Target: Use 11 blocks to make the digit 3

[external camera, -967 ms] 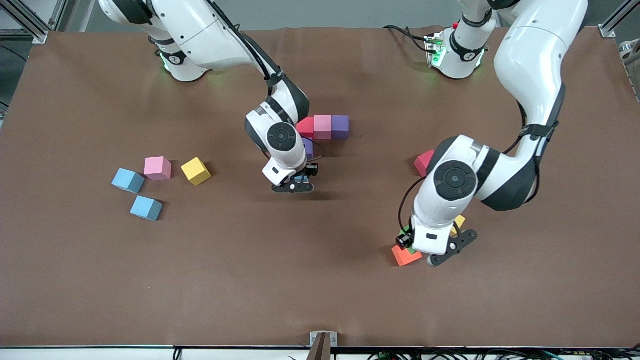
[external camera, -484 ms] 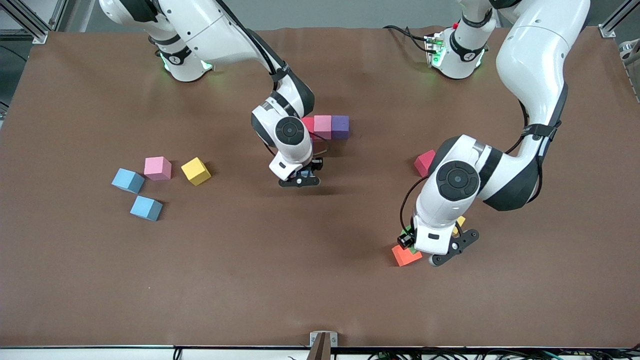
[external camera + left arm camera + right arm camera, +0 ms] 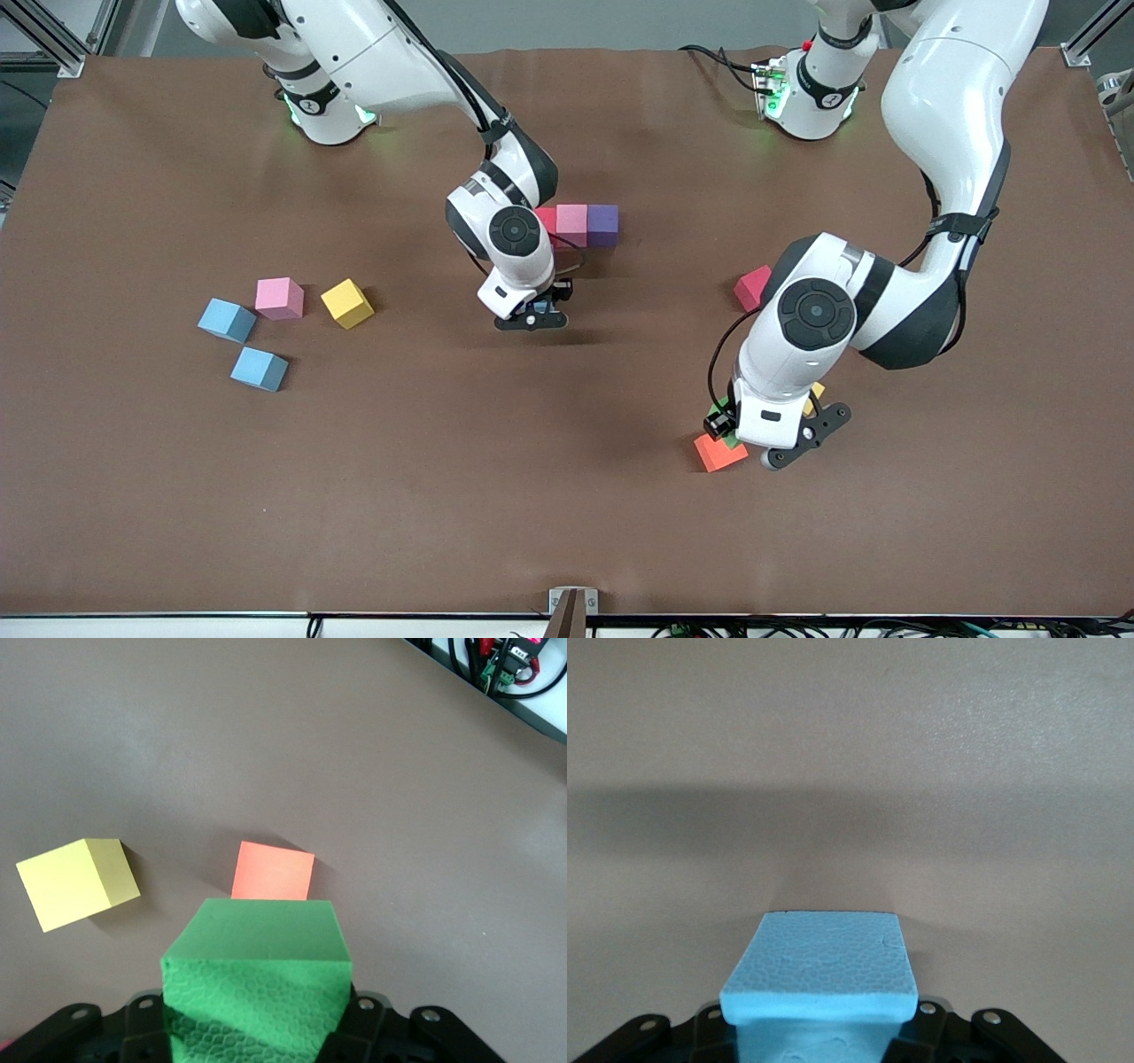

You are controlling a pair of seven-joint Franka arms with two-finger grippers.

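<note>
Item 1: my right gripper (image 3: 532, 317) is clamping a pebbled blue foam cube (image 3: 818, 970) just above the table (image 3: 443, 496), beside the red-pink-purple row (image 3: 580, 224). Item 2: my left gripper (image 3: 753, 440) is gripping a dimpled green cube (image 3: 257, 979) over the orange cube (image 3: 273, 872).

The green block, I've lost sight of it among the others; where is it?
The green block sits gripped in the left pincer, over the orange block and beside a yellow block.

glossy white arms, black joints, black cables, green-lit bases.
</note>
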